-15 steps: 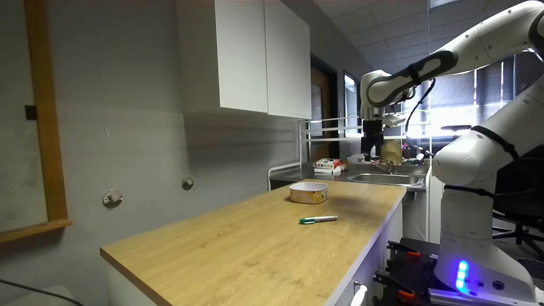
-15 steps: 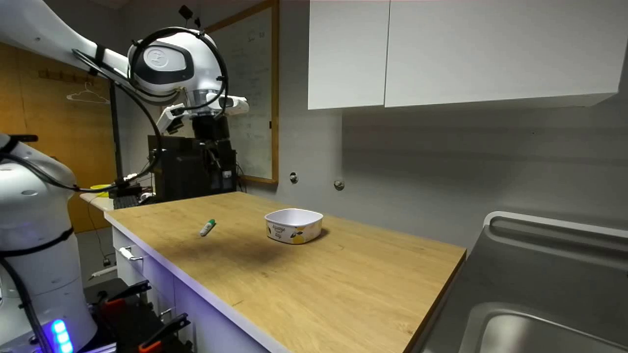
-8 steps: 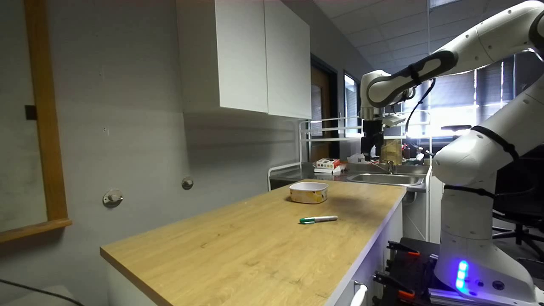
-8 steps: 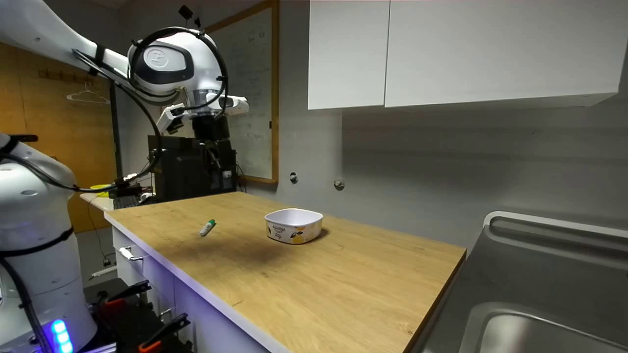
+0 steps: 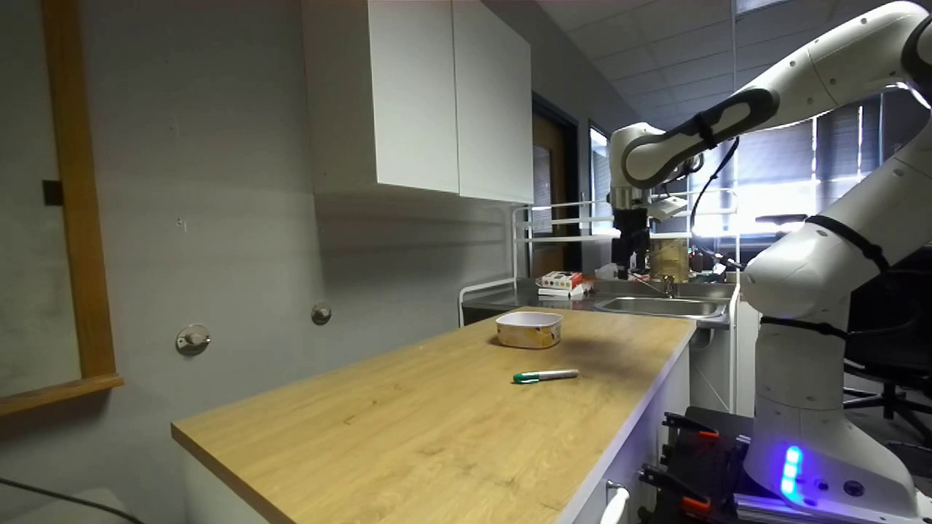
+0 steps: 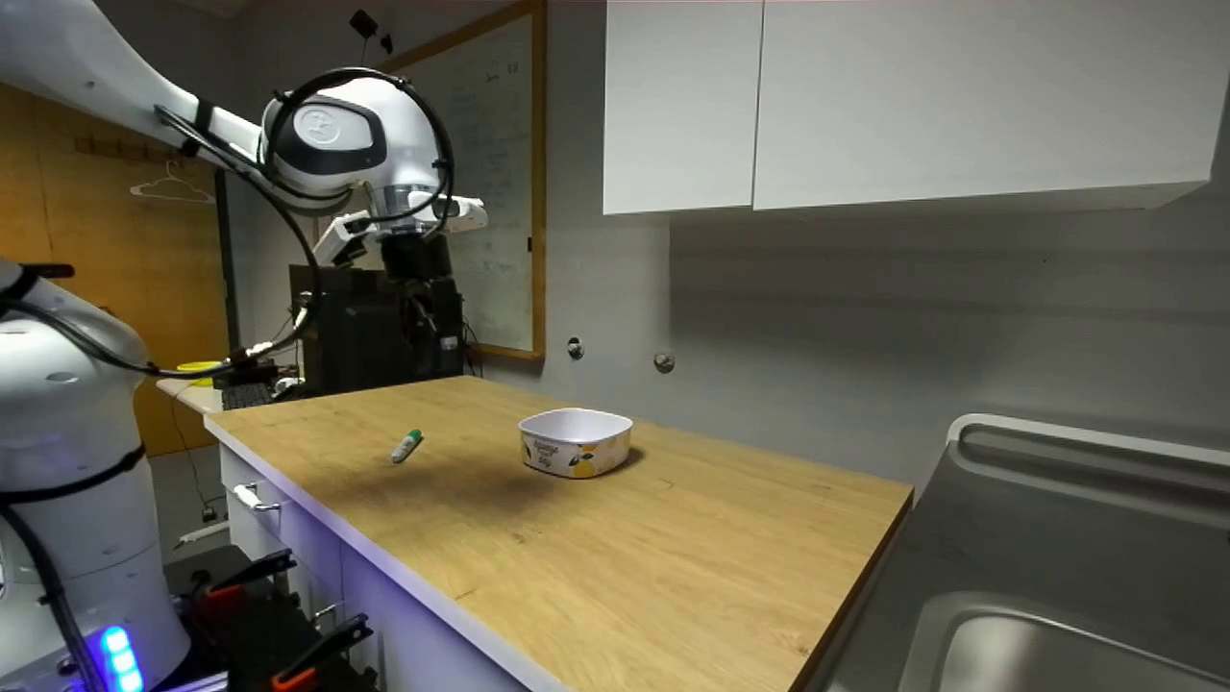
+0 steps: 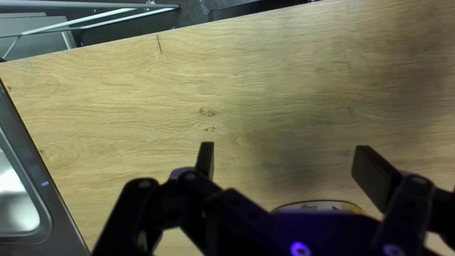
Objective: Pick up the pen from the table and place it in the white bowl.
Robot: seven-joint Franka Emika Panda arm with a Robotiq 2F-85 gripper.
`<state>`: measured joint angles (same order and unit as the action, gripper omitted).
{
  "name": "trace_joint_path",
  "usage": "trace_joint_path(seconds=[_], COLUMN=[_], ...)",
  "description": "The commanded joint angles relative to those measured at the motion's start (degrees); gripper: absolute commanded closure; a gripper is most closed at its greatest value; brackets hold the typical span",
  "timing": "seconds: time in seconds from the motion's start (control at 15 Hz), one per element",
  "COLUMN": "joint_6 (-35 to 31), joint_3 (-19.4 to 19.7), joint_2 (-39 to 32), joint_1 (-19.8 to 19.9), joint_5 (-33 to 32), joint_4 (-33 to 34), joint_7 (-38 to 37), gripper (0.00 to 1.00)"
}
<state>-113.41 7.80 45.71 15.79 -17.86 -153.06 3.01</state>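
The pen, a marker with a green cap and whitish body, lies on the table in both exterior views (image 5: 546,376) (image 6: 406,446); it does not show in the wrist view. The white bowl, with a lemon print, stands upright on the table in both exterior views (image 5: 529,333) (image 6: 548,455). Its edge shows in the wrist view (image 7: 323,205), mostly hidden by the gripper's body. The table is light wood (image 5: 393,437) (image 6: 673,557) (image 7: 142,106). My gripper (image 7: 284,154) is open and empty, well above the table, apart from pen and bowl, also in both exterior views (image 5: 628,269) (image 6: 440,360).
A metal sink (image 5: 659,306) (image 6: 1038,644) adjoins one end of the table. White wall cabinets (image 5: 451,109) (image 6: 913,106) hang above the wall side. A white rack (image 5: 517,255) stands behind, near a small box (image 5: 561,280).
In the last half second the hand has lowered a little and tilted slightly, shifting left in an exterior view. The pen and the bowl have not moved.
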Motion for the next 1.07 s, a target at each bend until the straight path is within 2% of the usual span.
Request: trace_joint_path(seconds=[0.0, 0.33, 0.6, 0.8, 0.87, 1.0], joint_6=[-2.3, -2.28, -1.53, -0.97, -1.24, -1.28], joint_3=[-6.2, -16.74, -22.73, -25.28, -22.86, -23.83], joint_2=[-2.07, -7.19, -12.78, -15.81, -13.67, -14.89], joint_1=[-2.7, -8.82, -14.47, -19.06, -18.43, -20.19], joint_5=[-2.35, -3.33, -2.74, -2.1, -2.35, -2.27], joint_4=[-3.16, -6.45, -6.33, -5.49, -6.19, -6.15], joint_7=[-5.69, -14.13, -19.06, -20.01, -18.93, -19.55], gripper=[0.0, 0.0, 0.0, 0.0, 0.0, 0.0])
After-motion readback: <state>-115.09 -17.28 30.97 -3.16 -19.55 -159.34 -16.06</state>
